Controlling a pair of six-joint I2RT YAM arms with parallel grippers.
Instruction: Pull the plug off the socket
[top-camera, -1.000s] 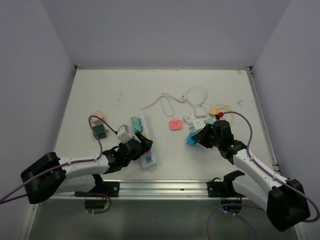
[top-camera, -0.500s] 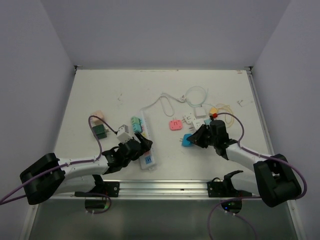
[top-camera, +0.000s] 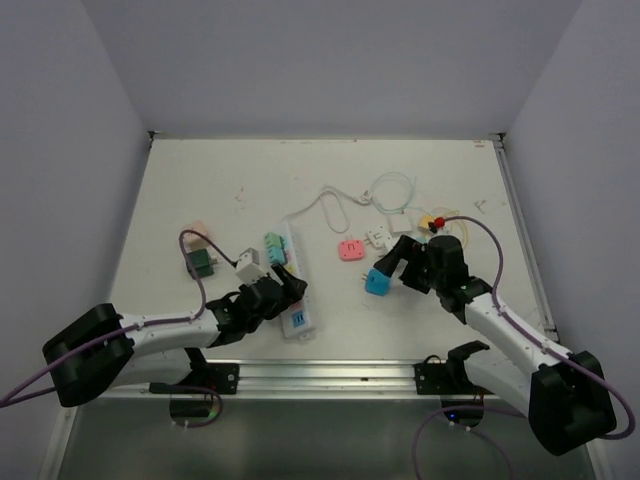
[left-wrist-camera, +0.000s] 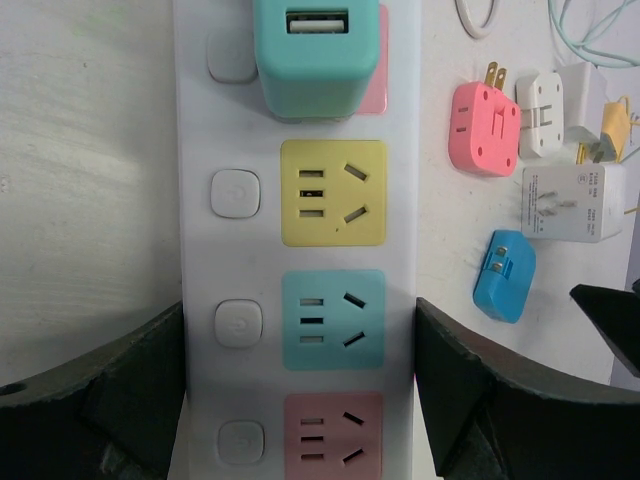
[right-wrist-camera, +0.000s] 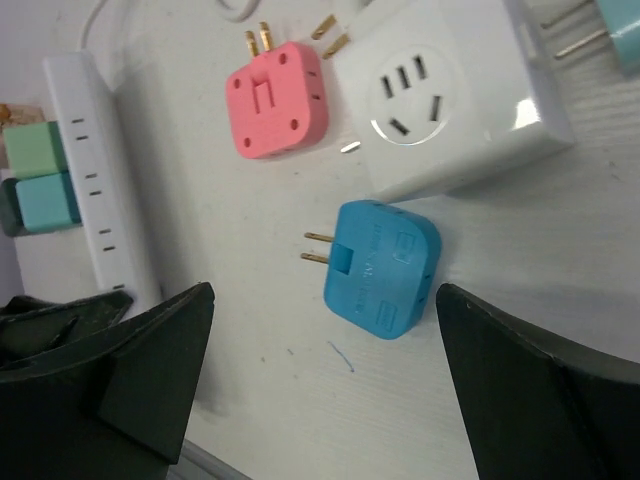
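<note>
Blue plug (right-wrist-camera: 381, 268) between spread right gripper (right-wrist-camera: 322, 300) jaws

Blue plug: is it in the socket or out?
Out. The blue plug lies on the table, prongs bare, apart from the socket.

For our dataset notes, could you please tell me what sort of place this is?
Probably a robotics lab test cell: a white table boxed in by plain walls, robot arms mounted on a rail at its near edge, and a power strip among loose plug adapters.
</note>
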